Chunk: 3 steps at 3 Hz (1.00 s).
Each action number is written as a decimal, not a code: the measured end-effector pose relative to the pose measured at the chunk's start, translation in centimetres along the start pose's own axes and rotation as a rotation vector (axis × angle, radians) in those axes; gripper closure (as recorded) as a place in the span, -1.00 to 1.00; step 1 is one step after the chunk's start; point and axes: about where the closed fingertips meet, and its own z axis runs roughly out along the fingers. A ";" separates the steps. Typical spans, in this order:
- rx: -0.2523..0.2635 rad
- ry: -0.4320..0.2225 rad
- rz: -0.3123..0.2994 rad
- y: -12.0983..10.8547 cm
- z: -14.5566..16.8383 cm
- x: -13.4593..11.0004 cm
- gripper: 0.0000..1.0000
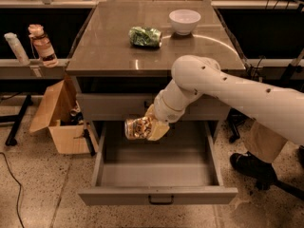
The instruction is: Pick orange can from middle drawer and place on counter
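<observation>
Clearly, the end effector (151,128) was clamped on the orange can (137,128), holding it on its side in the air above the open middle drawer (156,195) and below the front edge of the bench (104,51). Raised straight from there, the can would likely have clipped that hard overhanging edge, and its shiny, dented skin looked slick enough to twist out of the grip on such a knock. The glossy flat slab also carried a crinkly green packet (145,36) and a smooth white bowl (185,21), which a careless set-down could have nudged.
</observation>
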 end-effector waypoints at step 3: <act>0.107 0.070 -0.136 -3.6 -11.8 -9.5 1.00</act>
